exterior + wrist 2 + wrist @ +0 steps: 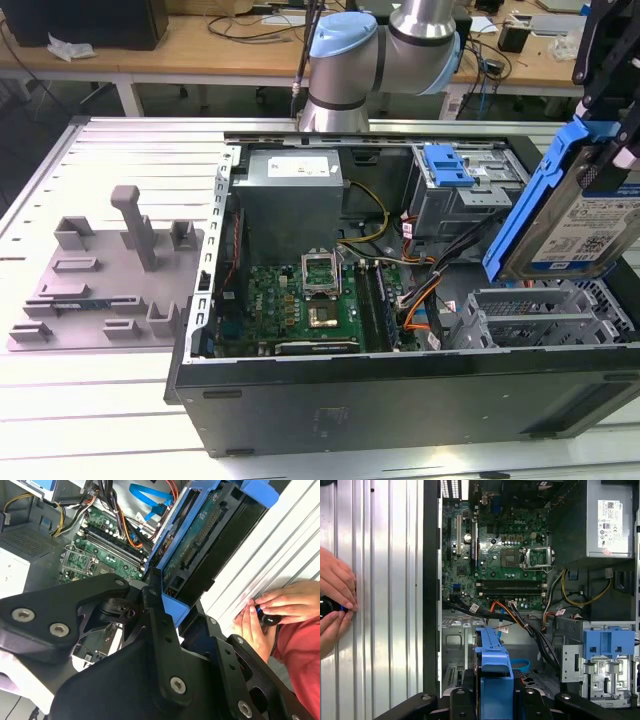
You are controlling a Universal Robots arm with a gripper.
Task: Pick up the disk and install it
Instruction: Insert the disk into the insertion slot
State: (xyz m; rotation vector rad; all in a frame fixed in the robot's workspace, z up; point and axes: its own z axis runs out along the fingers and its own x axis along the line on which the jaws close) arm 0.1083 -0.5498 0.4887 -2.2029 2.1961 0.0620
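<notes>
Fingers: gripper (pixel 495 700) clamped on the disk (pixel 578 215) by its blue carrier
Disk: tilted on edge, above the computer case's (pixel 400 390) drive cage (pixel 540 315)

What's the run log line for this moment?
phase: carry | hand: shut on disk | disk: held clear, tilted, above drive cage of open computer case | installed: not yet

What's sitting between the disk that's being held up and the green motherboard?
In the exterior view, a bundle of black and orange cables crosses between the disk and the motherboard.
</notes>
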